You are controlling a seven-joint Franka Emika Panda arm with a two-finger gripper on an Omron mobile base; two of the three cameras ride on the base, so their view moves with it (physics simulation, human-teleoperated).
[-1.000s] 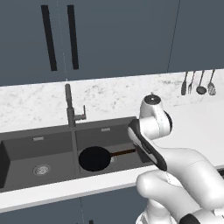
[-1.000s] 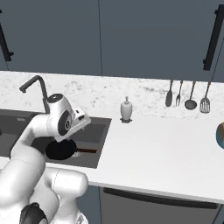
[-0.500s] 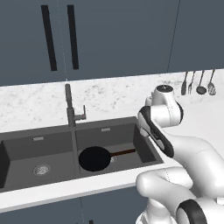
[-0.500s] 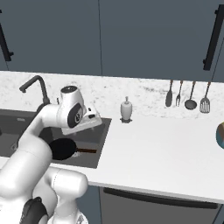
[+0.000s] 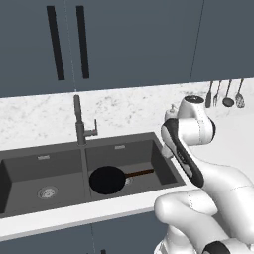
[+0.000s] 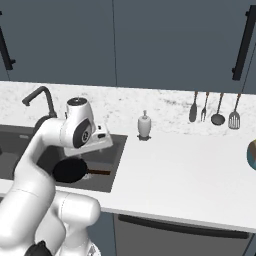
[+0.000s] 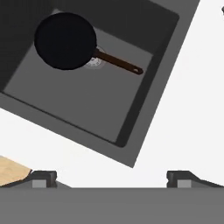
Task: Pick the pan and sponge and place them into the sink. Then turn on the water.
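pan [image 7: 65, 40] in sink [image 7: 144, 109] basin, partly covering drain, pincer [image 7: 111, 177] spread wide

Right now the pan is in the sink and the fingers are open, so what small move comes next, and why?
Probably swing the hand away toward the counter to look for the sponge: the pan already lies in the sink, over its drain, and the open fingers hold nothing.

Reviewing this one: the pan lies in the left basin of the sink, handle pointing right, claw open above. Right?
Not quite. The pan lies in the right basin of the sink, as the left base view shows. Its handle does point right, and the claw is open.
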